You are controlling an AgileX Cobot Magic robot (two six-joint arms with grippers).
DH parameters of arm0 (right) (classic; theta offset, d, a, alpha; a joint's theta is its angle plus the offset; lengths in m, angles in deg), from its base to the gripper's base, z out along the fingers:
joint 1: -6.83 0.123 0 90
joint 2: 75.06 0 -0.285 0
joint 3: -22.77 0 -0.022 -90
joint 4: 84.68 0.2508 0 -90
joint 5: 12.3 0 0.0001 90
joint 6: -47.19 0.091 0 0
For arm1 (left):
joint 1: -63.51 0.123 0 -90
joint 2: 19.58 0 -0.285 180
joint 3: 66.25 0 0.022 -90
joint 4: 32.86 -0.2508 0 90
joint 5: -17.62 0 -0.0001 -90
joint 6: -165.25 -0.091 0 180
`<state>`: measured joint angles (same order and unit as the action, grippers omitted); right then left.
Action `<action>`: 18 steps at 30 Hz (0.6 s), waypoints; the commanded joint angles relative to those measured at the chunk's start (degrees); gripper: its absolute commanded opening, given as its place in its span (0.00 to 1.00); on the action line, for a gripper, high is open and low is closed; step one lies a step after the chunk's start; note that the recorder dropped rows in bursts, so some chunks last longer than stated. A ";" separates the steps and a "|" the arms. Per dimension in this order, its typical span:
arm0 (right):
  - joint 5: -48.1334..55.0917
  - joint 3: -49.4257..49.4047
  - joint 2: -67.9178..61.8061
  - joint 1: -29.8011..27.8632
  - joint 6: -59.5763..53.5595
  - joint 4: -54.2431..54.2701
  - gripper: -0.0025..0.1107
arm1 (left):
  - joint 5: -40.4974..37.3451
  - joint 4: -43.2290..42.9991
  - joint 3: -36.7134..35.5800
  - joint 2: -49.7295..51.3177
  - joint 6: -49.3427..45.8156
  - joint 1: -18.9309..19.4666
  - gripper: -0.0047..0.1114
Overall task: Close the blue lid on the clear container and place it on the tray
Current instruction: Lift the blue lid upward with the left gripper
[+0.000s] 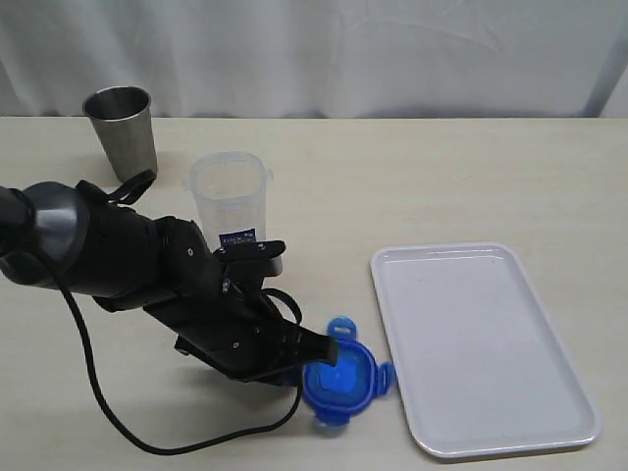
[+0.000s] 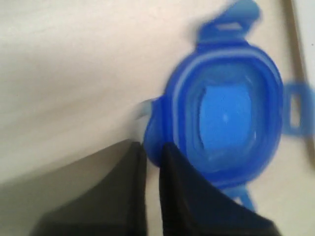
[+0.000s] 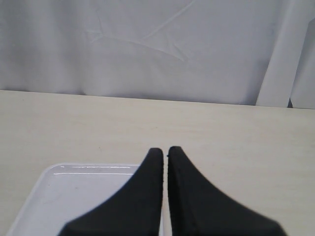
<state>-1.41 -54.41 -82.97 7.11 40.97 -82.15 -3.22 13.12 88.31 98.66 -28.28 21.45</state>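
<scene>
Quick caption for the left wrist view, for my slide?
Left hand pinches the rim of the blue lid lying on the table.

The blue lid (image 1: 343, 378) was translucent blue, the clear container (image 1: 230, 196) colourless with a blue-and-white label, the tray (image 1: 491, 343) plain white, the steel cup (image 1: 122, 128) dull grey, the left tool (image 2: 152, 147) and right tool (image 3: 164, 150) black, and the worktop (image 1: 442, 177) pale beige with faint grain.

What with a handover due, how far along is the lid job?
Nothing looks finished: the clear container stands lidless on the table, away from the tray. In hand: the left pincer grips the edge of the blue lid, which lies beside the tray. Left: lift it, snap it onto the container, then set the container on the tray.
</scene>
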 commanded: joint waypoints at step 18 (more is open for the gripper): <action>-0.36 -0.03 0.12 -0.10 -0.20 -0.46 0.06 | -2.18 -10.91 0.33 -1.99 -1.73 -0.59 0.04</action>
<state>-1.41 -54.41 -82.97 7.11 40.97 -82.15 -4.76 3.89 88.65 97.76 -28.76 21.42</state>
